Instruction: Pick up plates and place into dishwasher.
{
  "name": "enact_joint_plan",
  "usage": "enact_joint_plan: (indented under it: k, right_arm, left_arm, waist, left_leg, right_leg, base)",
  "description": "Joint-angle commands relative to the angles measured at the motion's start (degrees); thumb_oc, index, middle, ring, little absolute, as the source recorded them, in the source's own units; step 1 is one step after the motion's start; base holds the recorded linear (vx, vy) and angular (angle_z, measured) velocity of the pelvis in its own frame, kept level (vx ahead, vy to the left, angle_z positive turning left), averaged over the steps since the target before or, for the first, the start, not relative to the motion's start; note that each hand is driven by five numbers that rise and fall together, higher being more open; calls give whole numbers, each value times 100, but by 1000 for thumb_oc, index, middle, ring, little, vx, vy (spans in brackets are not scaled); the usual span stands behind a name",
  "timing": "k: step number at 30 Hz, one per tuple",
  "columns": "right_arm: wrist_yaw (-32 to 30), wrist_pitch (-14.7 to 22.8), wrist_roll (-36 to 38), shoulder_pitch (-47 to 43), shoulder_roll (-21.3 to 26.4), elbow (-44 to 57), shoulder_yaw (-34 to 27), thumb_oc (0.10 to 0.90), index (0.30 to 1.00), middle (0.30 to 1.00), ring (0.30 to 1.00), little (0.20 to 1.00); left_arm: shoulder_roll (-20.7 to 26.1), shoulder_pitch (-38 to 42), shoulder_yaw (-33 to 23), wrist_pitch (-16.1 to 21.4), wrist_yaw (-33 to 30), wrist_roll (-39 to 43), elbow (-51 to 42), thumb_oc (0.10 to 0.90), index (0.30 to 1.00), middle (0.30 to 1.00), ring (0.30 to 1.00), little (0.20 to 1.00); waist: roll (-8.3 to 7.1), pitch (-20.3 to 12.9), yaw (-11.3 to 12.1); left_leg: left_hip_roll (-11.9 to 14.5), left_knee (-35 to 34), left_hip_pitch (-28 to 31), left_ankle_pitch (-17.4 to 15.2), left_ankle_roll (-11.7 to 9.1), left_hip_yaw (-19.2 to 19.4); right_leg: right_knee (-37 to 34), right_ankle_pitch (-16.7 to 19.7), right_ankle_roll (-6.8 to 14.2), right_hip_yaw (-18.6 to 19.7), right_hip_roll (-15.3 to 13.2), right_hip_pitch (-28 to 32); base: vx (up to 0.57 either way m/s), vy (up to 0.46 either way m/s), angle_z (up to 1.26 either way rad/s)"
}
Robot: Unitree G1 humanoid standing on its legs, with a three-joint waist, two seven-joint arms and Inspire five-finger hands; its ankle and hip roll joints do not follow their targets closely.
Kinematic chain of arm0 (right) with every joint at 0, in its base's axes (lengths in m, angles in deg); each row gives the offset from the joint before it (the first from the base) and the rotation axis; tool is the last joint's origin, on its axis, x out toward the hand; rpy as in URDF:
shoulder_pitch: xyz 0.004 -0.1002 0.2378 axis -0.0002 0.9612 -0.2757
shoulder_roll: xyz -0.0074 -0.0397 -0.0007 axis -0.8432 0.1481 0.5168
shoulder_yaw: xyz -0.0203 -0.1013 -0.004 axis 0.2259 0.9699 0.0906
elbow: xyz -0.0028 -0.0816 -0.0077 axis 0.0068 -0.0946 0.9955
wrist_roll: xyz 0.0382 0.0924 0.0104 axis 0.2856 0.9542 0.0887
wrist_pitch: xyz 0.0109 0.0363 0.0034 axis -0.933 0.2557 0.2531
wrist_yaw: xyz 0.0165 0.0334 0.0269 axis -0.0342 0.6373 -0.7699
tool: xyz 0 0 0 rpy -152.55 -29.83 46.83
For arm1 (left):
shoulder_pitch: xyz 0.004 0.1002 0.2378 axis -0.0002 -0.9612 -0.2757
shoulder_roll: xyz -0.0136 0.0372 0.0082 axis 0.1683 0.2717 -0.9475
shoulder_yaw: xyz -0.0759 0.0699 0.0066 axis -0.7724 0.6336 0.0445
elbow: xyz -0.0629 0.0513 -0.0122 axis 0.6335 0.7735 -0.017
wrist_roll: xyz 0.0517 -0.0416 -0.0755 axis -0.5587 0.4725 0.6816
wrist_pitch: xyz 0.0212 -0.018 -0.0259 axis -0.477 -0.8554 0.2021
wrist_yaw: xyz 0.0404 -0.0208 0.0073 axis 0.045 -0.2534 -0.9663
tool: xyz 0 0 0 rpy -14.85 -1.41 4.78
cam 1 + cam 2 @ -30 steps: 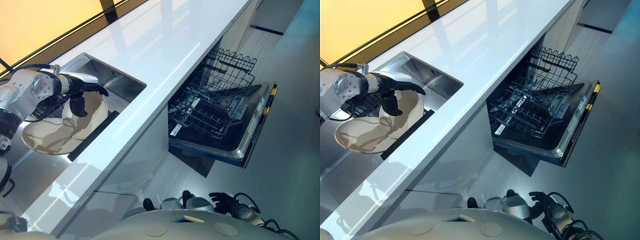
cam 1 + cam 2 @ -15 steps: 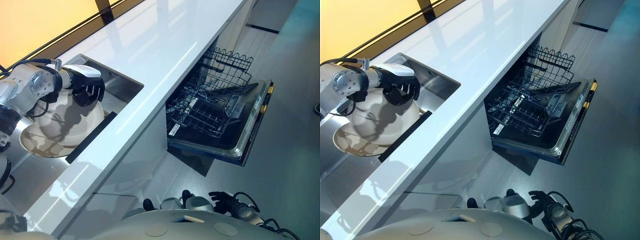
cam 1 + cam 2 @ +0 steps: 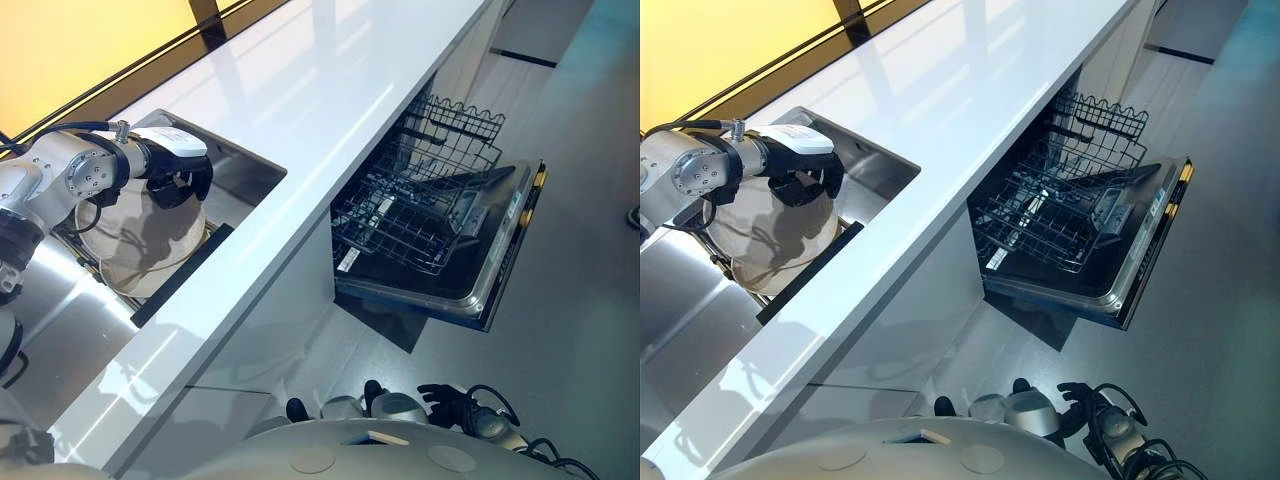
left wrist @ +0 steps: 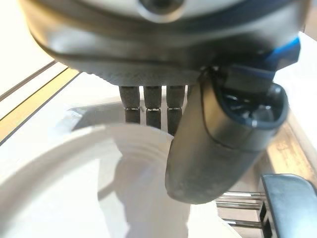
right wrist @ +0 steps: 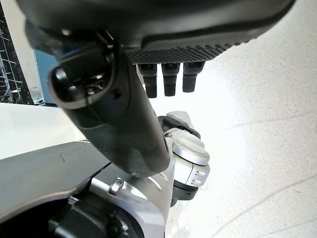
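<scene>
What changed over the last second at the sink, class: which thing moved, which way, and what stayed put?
The left hand closed on the rim of the plate and tipped it up off the flat plate beneath, which is now mostly hidden. The right hand stayed low near the floor, and the dishwasher stayed open with its racks pulled out.

No text, label, number or sign can be read on any surface in these views.
</scene>
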Motion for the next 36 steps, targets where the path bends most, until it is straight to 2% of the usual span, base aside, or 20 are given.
enact_joint_plan:
  k: [1,3,4,7,8,9,11,13,15,18,20,23,27,32,36]
  right_arm:
    - [-106,384,193,-77,191,171,25,800,900,900,900,900]
    - [-47,445,489,-69,270,701,-22,800,900,900,900,900]
    - [63,361,695,-64,320,1170,-62,800,900,900,900,900]
    - [775,105,1490,36,389,2627,-115,800,900,900,900,900]
    - [1170,-67,1827,98,380,3151,-110,800,900,900,900,900]
    - [1598,-125,2198,167,384,3567,-89,800,900,900,900,900]
    - [2358,-168,2844,240,400,4169,-42,800,900,900,900,900]
    - [3020,-183,3688,175,577,4992,-90,800,900,900,900,900]
    - [3200,-493,4339,25,697,5715,-266,800,900,900,900,900]
    - [3264,-770,5281,-308,859,6331,-593,800,900,900,900,900]
    - [3147,-1093,6191,-683,813,6654,-921,800,900,900,900,900]
    - [2969,-1037,6781,-1061,617,6855,-1109,800,900,900,900,900]
    - [2893,-760,6561,-1261,472,7123,-1177,800,900,900,900,900]
    - [3003,-552,6605,-1418,651,7473,-1238,800,900,900,900,900]
    - [2740,-292,6777,-1598,743,7636,-1317,800,900,900,900,900]
  left_arm:
    - [368,1155,-461,-214,-413,223,333,377,538,538,538,477]
    - [411,1056,-556,-349,-451,362,179,385,545,545,545,485]
    - [439,971,-643,-435,-486,426,52,383,542,542,542,483]
    - [527,640,-1016,-593,-636,585,-241,342,507,507,507,442]
    - [563,533,-1177,-563,-678,574,-265,320,488,488,488,420]
    - [611,449,-1283,-494,-780,566,-248,262,439,439,439,362]
    - [722,372,-1357,-287,-1007,598,-71,243,422,422,422,343]
    - [898,323,-1271,-89,-1275,682,97,278,453,453,453,378]
    - [964,116,-1356,-9,-1481,642,103,284,458,458,458,384]
    - [957,-298,-1628,-39,-1747,551,-27,289,462,462,462,389]
    - [853,-680,-1960,-101,-1917,418,-179,287,460,460,460,387]
    - [691,-1043,-2320,-188,-2063,244,-348,284,458,458,458,384]
    - [671,-1215,-2578,-244,-2031,240,-530,289,462,462,462,389]
    - [764,-1324,-2785,-146,-2045,271,-581,289,462,462,462,389]
    - [751,-1301,-2831,-150,-2252,392,-531,292,465,465,465,392]
  waist:
    - [236,-123,74]
    - [229,-111,83]
    - [220,-105,87]
    - [184,-88,74]
    - [165,-84,70]
    - [151,-87,64]
    - [123,-102,72]
    - [92,-143,107]
    - [67,-169,155]
    - [57,-200,223]
    - [51,-232,296]
    - [73,-268,368]
    - [104,-332,441]
    - [93,-365,485]
    - [68,-363,496]
  left_leg:
    - [-505,165,199,-821,339,124]
    - [-500,168,199,-811,334,91]
    - [-496,176,195,-811,335,75]
    - [-491,201,183,-813,341,36]
    - [-489,202,183,-811,339,31]
    - [-487,202,182,-807,332,28]
    - [-484,196,183,-801,316,32]
    - [-463,171,180,-769,282,39]
    - [-455,161,180,-753,272,42]
    - [-445,131,188,-726,269,29]
    - [-446,115,200,-723,282,5]
    - [-449,104,208,-725,306,-27]
    - [-450,96,191,-708,323,-62]
    - [-434,87,179,-673,313,-91]
    - [-426,96,169,-658,306,-108]
  right_leg:
    - [393,-310,484,-169,193,-167]
    - [386,-305,477,-187,190,-152]
    - [392,-308,470,-195,187,-151]
    - [425,-335,443,-213,182,-160]
    - [429,-344,432,-221,183,-160]
    - [429,-352,426,-234,182,-157]
    - [420,-362,427,-257,186,-151]
    - [370,-345,436,-282,185,-137]
    - [349,-336,442,-295,184,-129]
    - [331,-318,435,-325,178,-119]
    - [311,-319,414,-341,176,-93]
    - [288,-323,389,-367,168,-64]
    - [249,-323,364,-397,162,-36]
    - [237,-327,331,-417,175,-11]
    - [245,-328,306,-419,186,-4]
  base:
    - [0,0,0]
    - [-2,-3,2]
    - [-12,-11,4]
    - [-30,-20,4]
    - [-40,-28,-1]
    - [-51,-35,-1]
    - [-62,-40,0]
    - [-67,-38,1]
    - [-45,-16,2]
    - [-24,-3,1]
    - [0,0,0]
    - [0,0,0]
    - [0,0,0]
    - [0,0,0]
    - [0,0,0]
